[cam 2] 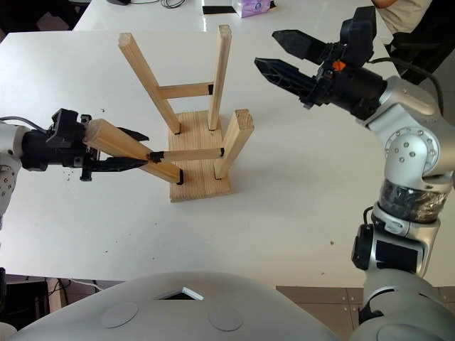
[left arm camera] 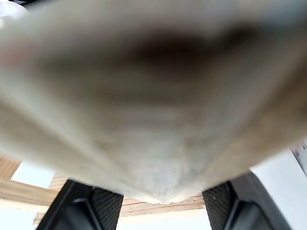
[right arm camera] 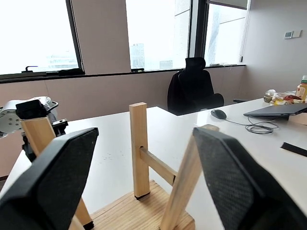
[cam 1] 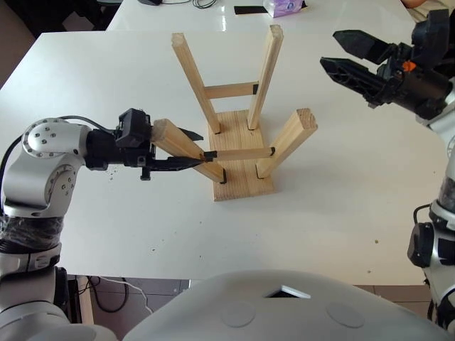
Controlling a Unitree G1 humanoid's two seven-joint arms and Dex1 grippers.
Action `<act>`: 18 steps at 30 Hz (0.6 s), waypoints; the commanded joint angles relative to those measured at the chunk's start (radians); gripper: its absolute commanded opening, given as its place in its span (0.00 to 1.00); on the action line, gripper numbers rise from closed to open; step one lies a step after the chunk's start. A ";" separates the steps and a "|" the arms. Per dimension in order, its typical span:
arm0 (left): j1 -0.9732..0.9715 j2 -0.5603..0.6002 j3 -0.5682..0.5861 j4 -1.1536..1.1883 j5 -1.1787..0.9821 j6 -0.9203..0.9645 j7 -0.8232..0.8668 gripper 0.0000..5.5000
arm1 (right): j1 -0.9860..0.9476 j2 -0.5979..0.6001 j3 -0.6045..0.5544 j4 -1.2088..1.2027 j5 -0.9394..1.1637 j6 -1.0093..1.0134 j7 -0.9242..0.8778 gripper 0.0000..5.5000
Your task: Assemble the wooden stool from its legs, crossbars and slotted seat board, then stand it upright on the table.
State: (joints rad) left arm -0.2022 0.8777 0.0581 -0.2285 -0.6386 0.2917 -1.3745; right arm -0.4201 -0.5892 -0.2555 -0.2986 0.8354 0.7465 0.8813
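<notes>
- Closest in, the near-left leg [cam 1: 183, 145] sits pinched in the left end effector [cam 1: 197, 149], one black finger [left arm camera: 98, 211] on either side of the wood.
- That leg leans outward toward the robot's left, with its foot at the corner of the seat board [cam 1: 242, 183].
- Seat board lies flat on the white bench [cam 1: 106, 71], so the stool is upside down with all four legs pointing up.
- Near crossbar [cam 1: 238, 153] runs from the held leg across to the near-right leg [cam 1: 288, 142], which tilts to the right.
- Far-left leg [cam 1: 195, 82] and far-right leg [cam 1: 264, 74] stand taller behind, joined by the far crossbar [cam 1: 229, 90].
- Right end effector [cam 1: 328, 48] hangs in the air to the right of the far-right leg, its fingers [right arm camera: 48, 182] spread wide and touching nothing.
</notes>
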 commanded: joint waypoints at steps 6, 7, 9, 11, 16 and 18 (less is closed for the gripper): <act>-0.025 0.013 0.010 -0.011 0.020 0.011 0.007 0.37 | 0.045 -0.002 -0.009 -0.082 0.066 0.011 -0.072 0.66; -0.035 0.009 0.010 -0.008 0.017 0.014 0.009 0.37 | 0.046 -0.005 -0.007 -0.085 0.064 0.007 -0.073 0.66; -0.056 0.004 0.012 0.005 0.013 0.017 0.011 0.37 | 0.044 -0.009 -0.001 -0.091 0.060 -0.001 -0.071 0.66; -0.075 -0.002 0.020 0.025 0.008 0.023 0.018 0.37 | 0.028 -0.007 -0.001 -0.092 0.066 -0.004 -0.079 0.66; -0.092 -0.026 0.050 0.019 -0.021 0.050 0.057 0.37 | -0.023 0.006 -0.009 -0.118 0.098 -0.004 -0.121 0.66; -0.084 -0.037 0.061 -0.004 -0.032 0.062 0.076 0.37 | -0.054 0.026 -0.028 -0.136 0.132 -0.005 -0.163 0.66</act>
State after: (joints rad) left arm -0.2651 0.8525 0.0930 -0.2013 -0.6486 0.3396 -1.3255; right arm -0.4282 -0.5797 -0.2648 -0.4041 0.9285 0.7502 0.7555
